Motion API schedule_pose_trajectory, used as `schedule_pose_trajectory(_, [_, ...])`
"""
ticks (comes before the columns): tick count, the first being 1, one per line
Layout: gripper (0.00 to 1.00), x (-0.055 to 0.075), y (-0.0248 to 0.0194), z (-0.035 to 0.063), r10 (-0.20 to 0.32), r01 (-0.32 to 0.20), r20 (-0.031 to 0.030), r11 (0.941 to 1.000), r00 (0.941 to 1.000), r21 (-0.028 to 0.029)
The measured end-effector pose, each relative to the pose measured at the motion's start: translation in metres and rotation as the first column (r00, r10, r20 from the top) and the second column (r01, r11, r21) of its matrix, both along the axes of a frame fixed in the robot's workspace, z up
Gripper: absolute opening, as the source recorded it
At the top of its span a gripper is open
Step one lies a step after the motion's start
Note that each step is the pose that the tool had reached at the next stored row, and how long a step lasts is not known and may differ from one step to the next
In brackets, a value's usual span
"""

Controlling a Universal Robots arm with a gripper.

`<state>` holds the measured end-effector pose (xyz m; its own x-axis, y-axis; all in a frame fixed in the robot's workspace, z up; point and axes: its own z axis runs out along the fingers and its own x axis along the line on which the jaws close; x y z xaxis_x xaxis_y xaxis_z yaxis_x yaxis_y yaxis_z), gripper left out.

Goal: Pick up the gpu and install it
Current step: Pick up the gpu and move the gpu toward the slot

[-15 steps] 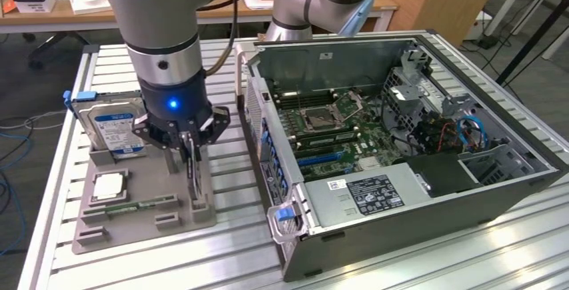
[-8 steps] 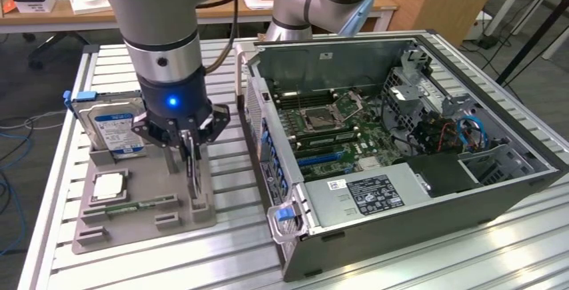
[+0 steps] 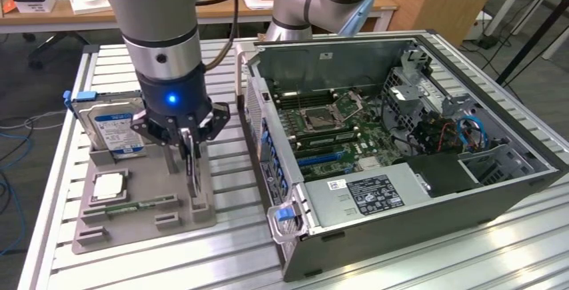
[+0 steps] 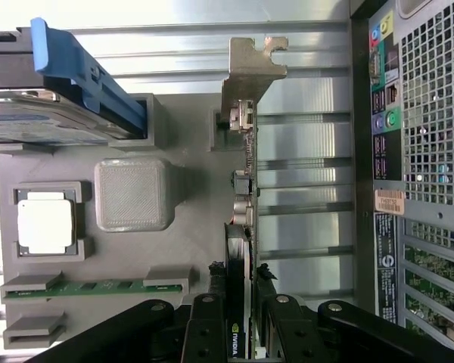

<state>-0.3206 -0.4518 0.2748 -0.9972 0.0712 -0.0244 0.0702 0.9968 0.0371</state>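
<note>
Gpu [image 3: 193, 172] hangs on edge above the grey tray [image 3: 133, 227], the gripper [image 3: 188, 140] clamped on its upper edge.

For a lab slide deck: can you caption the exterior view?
Gripper closed on the gpu, held on edge above the grey parts tray, beside the open computer case.

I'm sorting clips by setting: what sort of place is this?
Probably a robotics lab or workshop: an opened computer case sits on a slotted aluminium table beside a grey parts tray, with wooden desks beyond.
</note>
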Motion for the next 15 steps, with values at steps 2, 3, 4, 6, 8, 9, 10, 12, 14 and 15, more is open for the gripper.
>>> schedule_pose_trajectory(2, [0.26, 0.0000, 0.0000, 0.0010, 0.000, 0.000, 0.0001, 1.0000, 1.0000, 0.0000])
schedule_pose_trajectory(3, [0.26, 0.0000, 0.0000, 0.0017, 0.000, 0.000, 0.0000, 1.0000, 1.0000, 0.0000])
schedule_pose_trajectory(4, [0.26, 0.0000, 0.0000, 0.0023, 0.000, 0.000, 0.0000, 1.0000, 1.0000, 0.0000])
schedule_pose_trajectory(6, [0.26, 0.0000, 0.0000, 0.0036, 0.000, 0.000, 0.0000, 1.0000, 1.0000, 0.0000])
schedule_pose_trajectory(8, [0.26, 0.0000, 0.0000, 0.0049, 0.000, 0.000, 0.0000, 1.0000, 1.0000, 0.0001])
schedule_pose_trajectory(9, [0.26, 0.0000, 0.0000, 0.0056, 0.000, 0.000, 0.0000, 1.0000, 1.0000, 0.0000])
schedule_pose_trajectory(10, [0.26, 0.0000, 0.0000, 0.0062, 0.000, 0.000, 0.0000, 1.0000, 1.0000, 0.0000])
schedule_pose_trajectory(12, [0.26, 0.0000, 0.0000, 0.0076, 0.000, 0.000, 0.0000, 1.0000, 1.0000, 0.0001])
schedule_pose_trajectory(14, [0.26, 0.0000, 0.0000, 0.0088, 0.000, 0.000, 0.0001, 1.0000, 1.0000, 0.0001])
schedule_pose_trajectory(15, [0.26, 0.0000, 0.0000, 0.0095, 0.000, 0.000, 0.0000, 1.0000, 1.0000, 0.0000])
